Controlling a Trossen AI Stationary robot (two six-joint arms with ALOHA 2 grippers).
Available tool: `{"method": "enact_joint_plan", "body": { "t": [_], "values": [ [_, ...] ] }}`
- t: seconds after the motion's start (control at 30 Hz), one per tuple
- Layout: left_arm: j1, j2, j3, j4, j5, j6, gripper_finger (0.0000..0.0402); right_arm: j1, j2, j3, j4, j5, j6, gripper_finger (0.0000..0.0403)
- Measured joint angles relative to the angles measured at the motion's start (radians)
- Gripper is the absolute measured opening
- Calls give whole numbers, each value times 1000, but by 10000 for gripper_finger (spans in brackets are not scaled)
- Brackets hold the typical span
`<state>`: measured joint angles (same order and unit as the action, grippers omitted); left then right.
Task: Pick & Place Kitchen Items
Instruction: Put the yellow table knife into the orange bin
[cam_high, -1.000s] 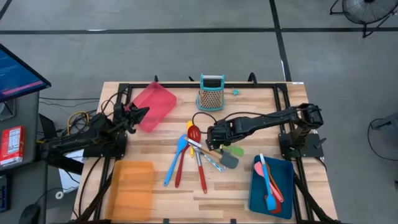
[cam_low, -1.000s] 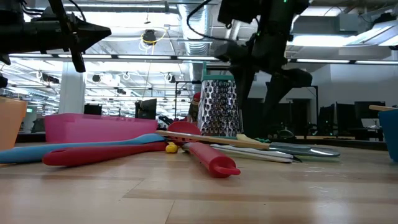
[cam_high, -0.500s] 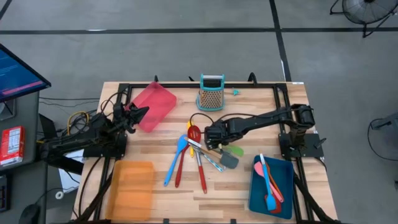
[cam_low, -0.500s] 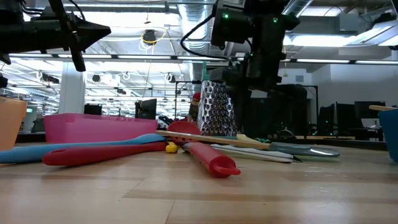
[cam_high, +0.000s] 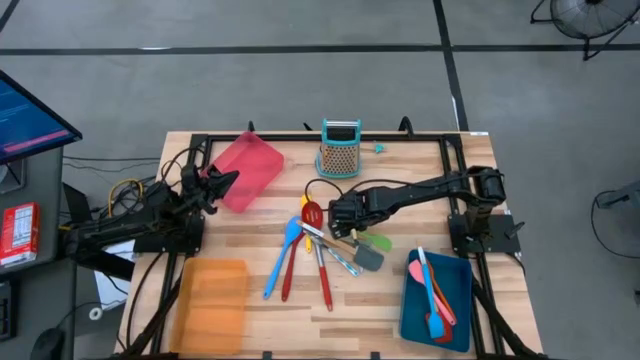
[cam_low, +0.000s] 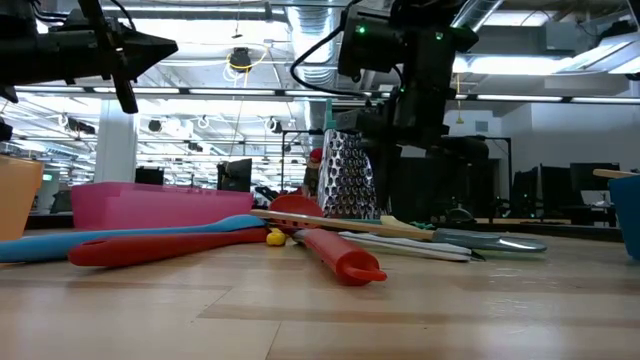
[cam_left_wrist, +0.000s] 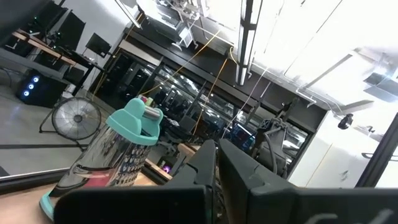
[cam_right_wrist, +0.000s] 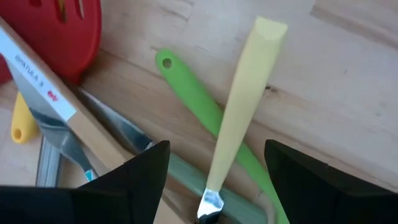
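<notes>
A heap of kitchen items (cam_high: 325, 245) lies mid-table: blue (cam_high: 282, 255) and red (cam_high: 291, 268) spoons, a grey spatula (cam_high: 368, 258), silvery cutlery. My right gripper (cam_high: 340, 214) hangs open over the heap's far right part, pointing steeply down. In its wrist view a cream handle (cam_right_wrist: 249, 106) lies across a green handle (cam_right_wrist: 196, 102), and both pass between its fingers (cam_right_wrist: 140, 180), which touch neither. A red slotted head (cam_right_wrist: 68, 37) and a labelled wooden handle (cam_right_wrist: 53, 90) lie beside them. My left gripper (cam_high: 228, 181) waits shut at the table's left, above the pink tray's edge.
A teal-framed grater (cam_high: 339, 150) stands just beyond the heap, close to my right arm. A pink tray (cam_high: 250, 165) sits at the far left, an orange tray (cam_high: 212, 300) at the near left. A blue tray (cam_high: 455, 305) at the near right holds several utensils.
My right gripper has come down toward the heap and shifted slightly toward the table's left, staying open. The utensils have not moved.
</notes>
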<state>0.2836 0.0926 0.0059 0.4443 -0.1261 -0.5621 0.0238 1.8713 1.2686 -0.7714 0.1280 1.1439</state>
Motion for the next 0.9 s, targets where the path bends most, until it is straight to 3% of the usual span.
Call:
{"method": "enact_joint_plan", "body": {
  "t": [0.47, 0.57, 0.9],
  "values": [
    [0, 12, 0, 12, -1, 0, 2, -6, 95, 1, 38, -55, -37, 252],
    [0, 18, 0, 10, -1, 0, 2, -7, 93, 1, 36, -56, -30, 219],
    [0, 42, 0, 14, -1, 0, 2, -6, 90, 0, 30, -56, -29, 50]
  ]
}}
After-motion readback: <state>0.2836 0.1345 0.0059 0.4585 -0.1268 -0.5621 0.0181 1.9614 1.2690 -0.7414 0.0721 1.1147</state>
